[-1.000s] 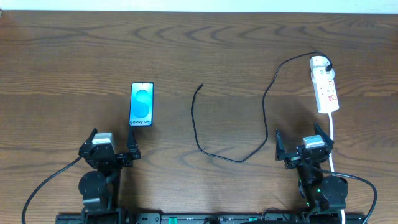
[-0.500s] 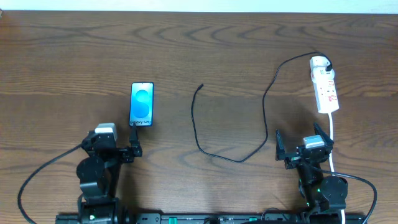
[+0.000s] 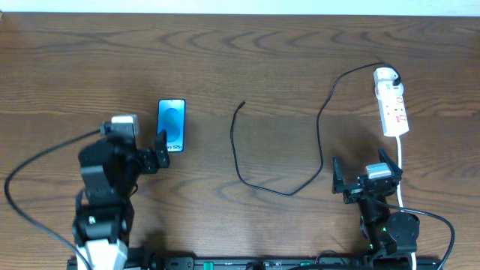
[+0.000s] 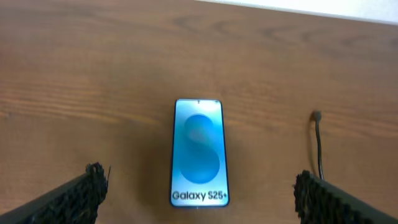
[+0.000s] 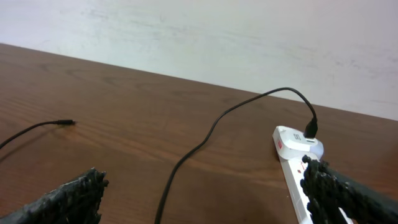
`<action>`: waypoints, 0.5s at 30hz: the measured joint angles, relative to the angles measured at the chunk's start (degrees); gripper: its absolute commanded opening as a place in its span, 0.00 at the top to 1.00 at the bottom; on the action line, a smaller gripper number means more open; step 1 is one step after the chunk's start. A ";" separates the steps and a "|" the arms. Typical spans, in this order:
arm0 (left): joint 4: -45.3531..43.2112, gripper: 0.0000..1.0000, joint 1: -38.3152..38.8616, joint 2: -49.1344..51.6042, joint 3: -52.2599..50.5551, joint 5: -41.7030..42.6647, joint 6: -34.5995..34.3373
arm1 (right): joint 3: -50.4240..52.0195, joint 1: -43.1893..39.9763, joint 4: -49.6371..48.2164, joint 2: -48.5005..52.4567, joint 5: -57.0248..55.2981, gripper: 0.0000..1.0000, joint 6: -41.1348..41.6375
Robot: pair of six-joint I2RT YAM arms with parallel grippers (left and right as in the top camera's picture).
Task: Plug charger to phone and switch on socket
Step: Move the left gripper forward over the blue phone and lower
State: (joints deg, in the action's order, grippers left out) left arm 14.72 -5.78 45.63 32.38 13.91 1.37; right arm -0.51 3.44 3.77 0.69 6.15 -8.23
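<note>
Your left pincer (image 4: 199, 188) stands wide apart over the phone (image 4: 199, 152), a slim glossy slab left of middle on the wooden table (image 3: 75, 60), probably to steady it | right pincer (image 5: 202, 179) spread, empty, near edge | charger (image 3: 232, 142): thin limp cable, head already in the white plastic socket (image 3: 392, 109), far right corner.

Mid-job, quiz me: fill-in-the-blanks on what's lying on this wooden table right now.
The slim blue-screened smartphone shows black text reading Galaxy ____.
The long thin black charger cable runs from the white elongated power strip and ends loose on the brown wooden ____.
Its small tip is not plugged into the ____.
The left gripper and right gripper both have jaws ____.
Missing words: S25+; table; phone; open.
</note>
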 measured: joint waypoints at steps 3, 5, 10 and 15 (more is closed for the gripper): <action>5.49 0.02 0.00 6.49 6.88 1.31 0.00 | 0.00 0.00 -0.07 0.00 -0.02 0.01 0.00; 9.29 0.02 0.07 10.47 11.32 2.01 0.00 | 0.00 0.00 -0.04 0.02 -0.04 0.01 0.00; 20.57 0.02 0.28 22.32 24.79 2.78 0.00 | 0.00 0.00 0.00 0.00 0.00 0.01 0.00; 30.56 0.02 0.31 33.16 37.57 2.75 0.00 | 0.00 0.00 -0.02 0.00 0.00 0.01 0.00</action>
State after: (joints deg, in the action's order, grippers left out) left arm 45.28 -5.48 78.78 69.95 16.67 1.37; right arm -0.51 3.44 3.75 0.69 6.15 -8.23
